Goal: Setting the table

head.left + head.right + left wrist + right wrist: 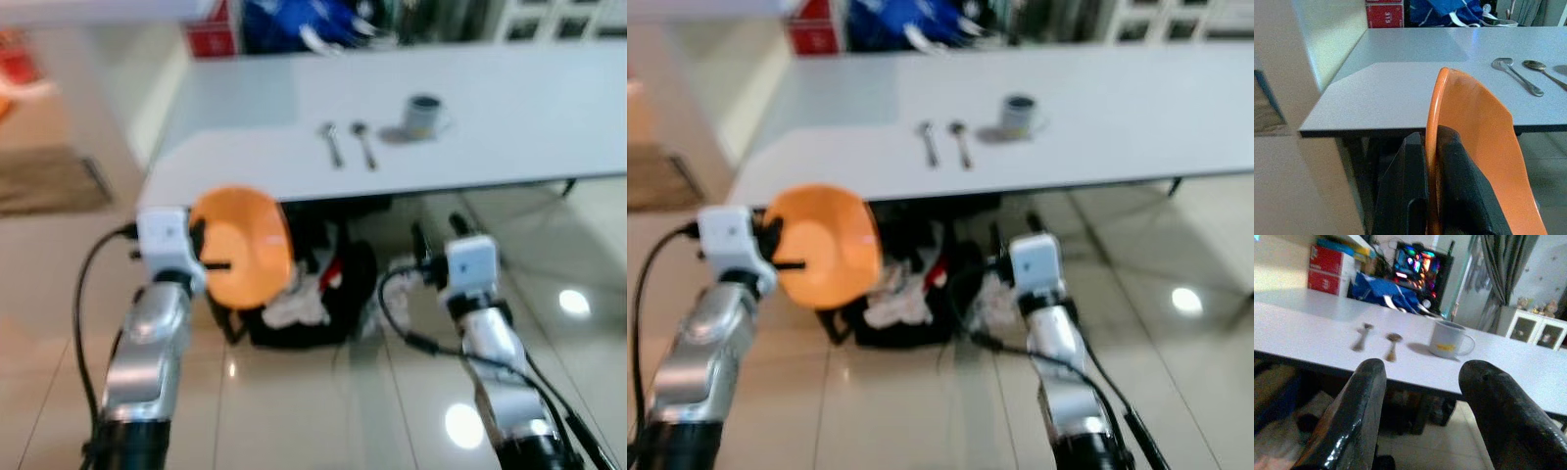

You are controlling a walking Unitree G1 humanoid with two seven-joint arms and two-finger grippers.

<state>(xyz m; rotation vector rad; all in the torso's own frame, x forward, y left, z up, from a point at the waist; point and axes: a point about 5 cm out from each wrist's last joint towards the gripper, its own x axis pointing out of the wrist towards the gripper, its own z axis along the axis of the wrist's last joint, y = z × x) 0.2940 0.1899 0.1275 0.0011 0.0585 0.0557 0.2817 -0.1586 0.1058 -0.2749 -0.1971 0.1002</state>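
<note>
My left gripper [217, 262] is shut on the rim of an orange bowl [245, 245], held just before the near left edge of the grey table [245, 157]; its fingers [1459, 186] clamp the orange bowl [1479, 147]. A fork [331, 143] and a spoon [363, 143] lie side by side on the table, with a grey mug [423, 116] to their right. My right gripper [436, 233] is open and holds nothing, just before the table's front edge, its fingers [1356, 411] pointing toward the mug [1448, 339].
A dark bag [313, 294] with white and red contents sits on the tiled floor under the table. A red box [211, 34] and a blue bag [294, 22] stand at the table's far side. A brown rug [49, 181] lies at the left.
</note>
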